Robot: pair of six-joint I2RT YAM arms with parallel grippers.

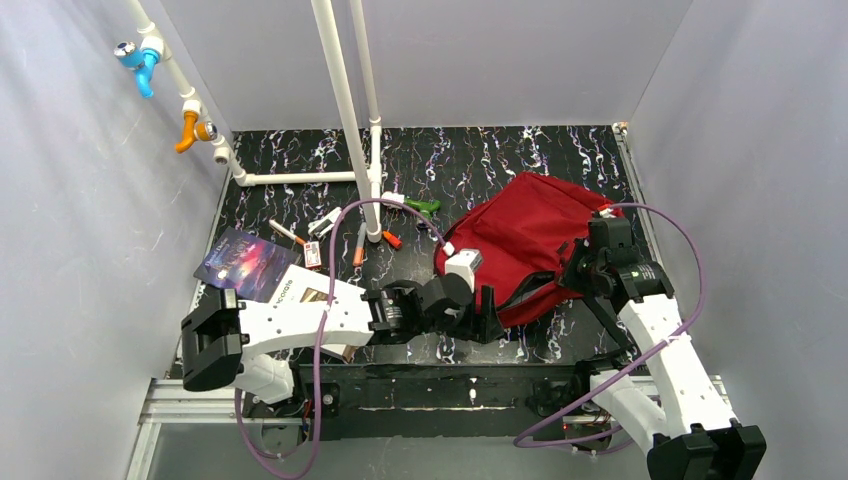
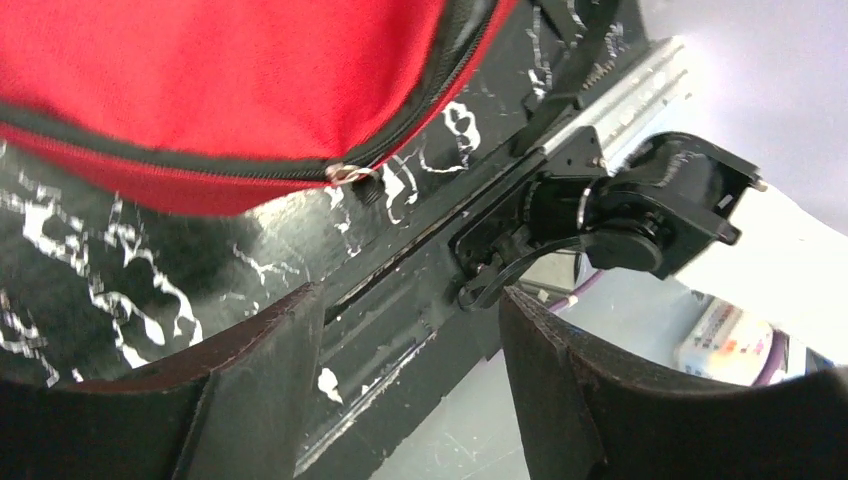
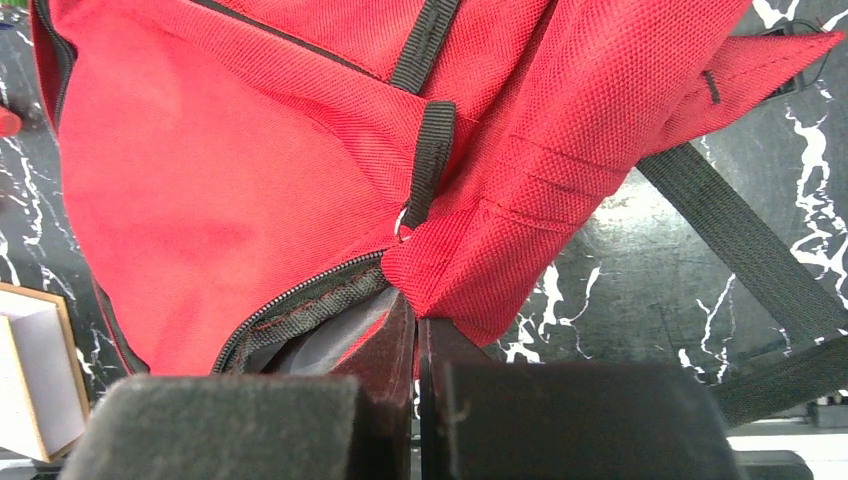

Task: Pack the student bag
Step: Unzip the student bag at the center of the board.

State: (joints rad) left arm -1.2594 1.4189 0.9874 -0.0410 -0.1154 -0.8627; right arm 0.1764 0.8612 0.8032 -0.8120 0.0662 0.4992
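The student bag (image 1: 525, 235) lies on the right half of the dark marbled surface (image 1: 480, 160), slumped, w/ its zip opening facing the near edge. The right claw (image 3: 416, 328) is pinching the bag's red fabric right at the end of the zip track (image 3: 300, 305) — fingers pressed together w/ cloth between them, and a strip of grey lining (image 3: 335, 340) showing just beside. A black webbing tab (image 3: 432, 150) runs up from that spot, and a black strap (image 3: 740, 240) lies over the surface to the right. In the top view that claw sits at the bag's right near corner.

The left claw (image 2: 410, 300) is spread, w/ nothing between its fingers (image 2: 265, 350). It hangs just off the bag's near edge, not touching it as far as the wrist view shows. A metal zip pull (image 2: 345, 172) sits on the black zip trim, above the gap betw. the fingers.

Left of the bag, well apart: a dark notebook (image 1: 243, 262), a few pens (image 1: 358, 245) scattered near the base of a white pipe frame (image 1: 350, 120), and a green item (image 1: 424, 206) — too small to ID.
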